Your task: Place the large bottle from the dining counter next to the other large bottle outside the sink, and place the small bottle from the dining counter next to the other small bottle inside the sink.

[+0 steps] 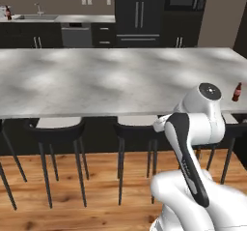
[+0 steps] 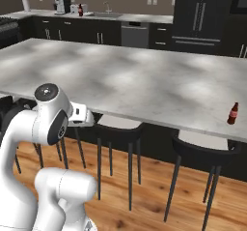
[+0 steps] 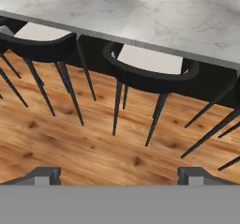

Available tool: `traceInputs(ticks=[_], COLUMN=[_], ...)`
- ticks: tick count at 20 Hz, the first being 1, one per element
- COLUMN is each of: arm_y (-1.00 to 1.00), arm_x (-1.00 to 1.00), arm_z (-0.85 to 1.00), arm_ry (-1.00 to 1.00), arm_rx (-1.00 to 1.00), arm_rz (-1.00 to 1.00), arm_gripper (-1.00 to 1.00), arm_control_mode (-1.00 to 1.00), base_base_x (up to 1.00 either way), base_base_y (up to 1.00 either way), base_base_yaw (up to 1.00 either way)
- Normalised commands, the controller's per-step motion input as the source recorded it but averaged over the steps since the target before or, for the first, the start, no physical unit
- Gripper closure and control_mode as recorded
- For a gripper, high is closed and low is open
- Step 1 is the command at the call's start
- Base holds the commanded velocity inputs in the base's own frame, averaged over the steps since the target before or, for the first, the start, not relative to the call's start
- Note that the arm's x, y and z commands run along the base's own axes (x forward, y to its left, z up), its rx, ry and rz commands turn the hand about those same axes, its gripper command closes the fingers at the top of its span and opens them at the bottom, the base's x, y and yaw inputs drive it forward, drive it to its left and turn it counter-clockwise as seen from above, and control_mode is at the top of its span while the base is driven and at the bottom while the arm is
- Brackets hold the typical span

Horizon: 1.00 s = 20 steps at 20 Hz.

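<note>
Standing upright near the right end of the dining counter (image 2: 144,85), close to its near edge, is one cola bottle (image 2: 233,113) with a red label; its size class cannot be told. Sitting far back on the rear worktop is the sink (image 1: 34,17), with a dark bottle (image 1: 7,13) beside it. The gripper (image 3: 120,175) is hanging over the wood floor (image 3: 70,143) and stools (image 3: 150,70), fingers (image 3: 47,175) spread wide apart, holding nothing

Both base views toward dining counter (image 1: 96,75)
</note>
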Motion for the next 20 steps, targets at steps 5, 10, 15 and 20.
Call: traceInputs(ticks=[5,10,15,20], arm_y=[0.00,0.00,0.00,0.00], arm_x=[0.00,0.00,0.00,0.00], arm_z=[0.00,0.00,0.00,0.00], arm_ry=[0.00,0.00,0.00,0.00], arm_rx=[0.00,0.00,0.00,0.00], arm_rz=[0.00,0.00,0.00,0.00], arm_gripper=[-1.00,-1.00,-1.00,-1.00], arm_control_mode=[1.00,1.00,1.00,1.00], base_base_x=[-0.10,-0.12,-0.13,-0.09], base_base_y=[-1.00,-1.00,-1.00,-1.00], base_base_yaw=[0.26,0.20,0.16,0.14])
